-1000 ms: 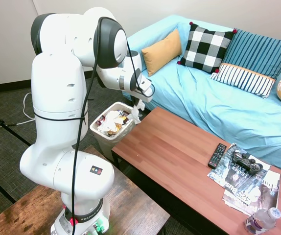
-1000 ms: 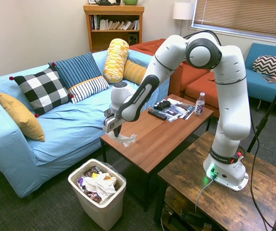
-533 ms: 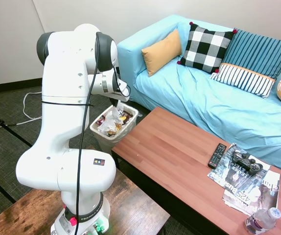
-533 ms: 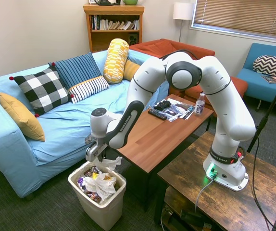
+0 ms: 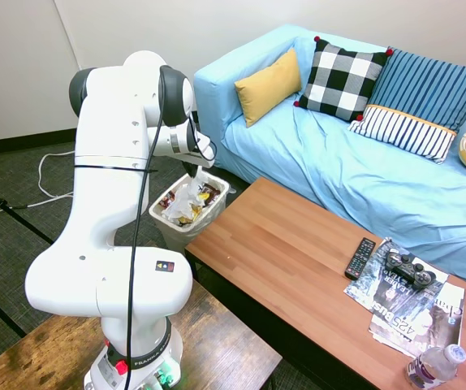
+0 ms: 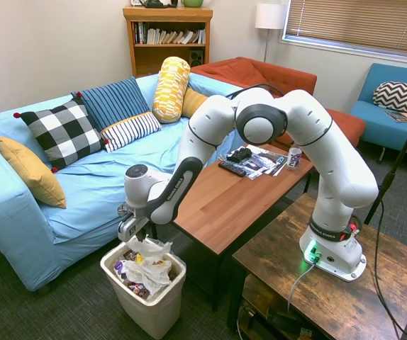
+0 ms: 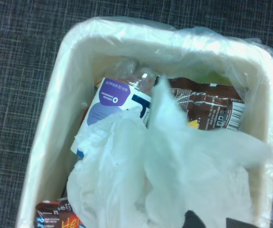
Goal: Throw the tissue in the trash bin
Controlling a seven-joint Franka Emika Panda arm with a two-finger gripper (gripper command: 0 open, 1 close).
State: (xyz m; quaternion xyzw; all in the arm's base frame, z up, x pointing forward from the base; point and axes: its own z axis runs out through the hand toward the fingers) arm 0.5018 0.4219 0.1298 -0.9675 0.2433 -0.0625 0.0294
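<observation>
Holds the gripper low over the trash bin, pointing down, jaws drawn narrow and pinched on the top of the tissue. Dangles the tissue straight below the fingertips, its lower folds at rim level and touching, or very nearly touching, the white paper heaped inside; cannot tell which. Shows the same from the first exterior view: gripper directly above the trash bin, though the tissue cannot be told there from the white litter under the fingers. Fills the middle of the wrist view with the tissue, blurred and close, one pointed end reaching away from the fingers across the bin's contents. Shows beneath it a brown wrapper with a barcode and a purple label, all inside the lined rim of the trash bin. Leaves the coffee table off to the side of the fingers, with the remote and the magazines side by side at its far end.
</observation>
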